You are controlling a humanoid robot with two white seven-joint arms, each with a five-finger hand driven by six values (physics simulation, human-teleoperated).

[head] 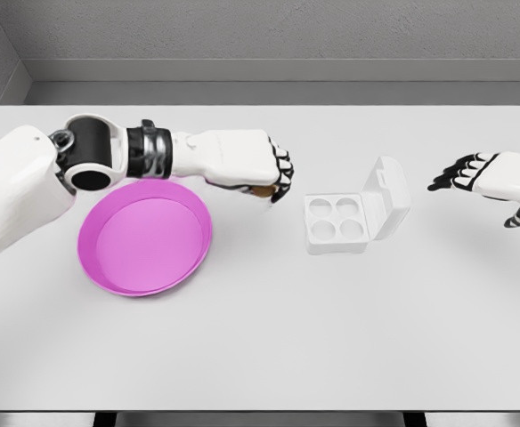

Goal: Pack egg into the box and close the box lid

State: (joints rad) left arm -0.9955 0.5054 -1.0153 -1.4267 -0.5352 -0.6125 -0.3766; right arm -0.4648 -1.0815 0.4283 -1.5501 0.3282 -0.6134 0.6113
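An egg (262, 189) is clamped in the left hand (258, 167) between plate (144, 234) and open box (349, 216); the right hand's (474, 173) fingers are spread.

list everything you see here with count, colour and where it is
table: 1, white, fills the view
bowl: 1, pink, empty, left of centre on the table
egg box: 1, white, four empty cups, lid open to its right, right of centre
egg: 1, brown, mostly hidden in the left hand
left hand: 1, white with black fingers, closed on the egg, between bowl and egg box
right hand: 1, white with black fingers, open, right of the egg box
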